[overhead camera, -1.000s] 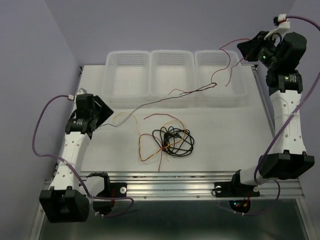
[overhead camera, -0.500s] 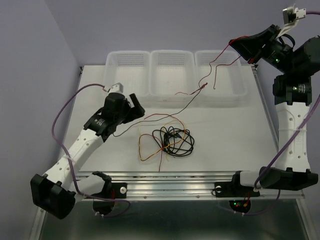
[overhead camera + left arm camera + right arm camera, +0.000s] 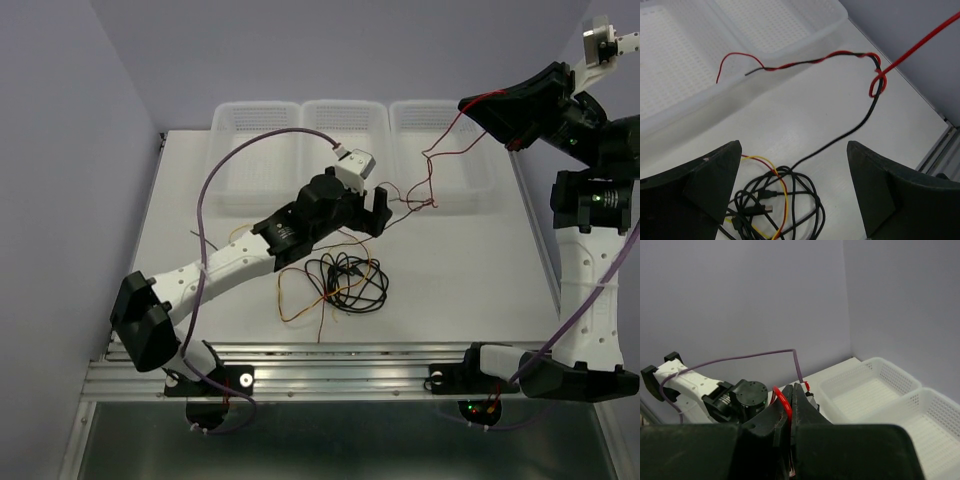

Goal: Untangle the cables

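- The left claw (image 3: 794, 160) stands wide open and holds nothing. It hovers over the counter (image 3: 470, 270), between the heap and the knot.
- The right claw (image 3: 466, 104) is raised high at the far right. Its fingers are closed on the red cable (image 3: 920, 45), which runs down from it in two bent strands that meet lower down.
- The red cable loops around a black cable (image 3: 840, 141) at a small knot (image 3: 877, 84). Past the knot the two are twisted together, and their free ends lie over the rim of a white basket (image 3: 790, 25).
- The black cable goes from the knot past the heap (image 3: 345, 280) on the counter, where more black loops and a yellow cable (image 3: 783, 195) lie across each other.
- I judge all these cables to be very light, thin and limp, with some springy curl. They give no resistance until they are pulled tight, and then a knot can close harder.
- The thin smooth coating will probably slip in a loose grip, so the fingers must close fully.
- A good place to take hold seems to be the single black strand between knot and heap, where nothing else crosses it.
- Taking hold inside the heap would likely lift several loops at once.
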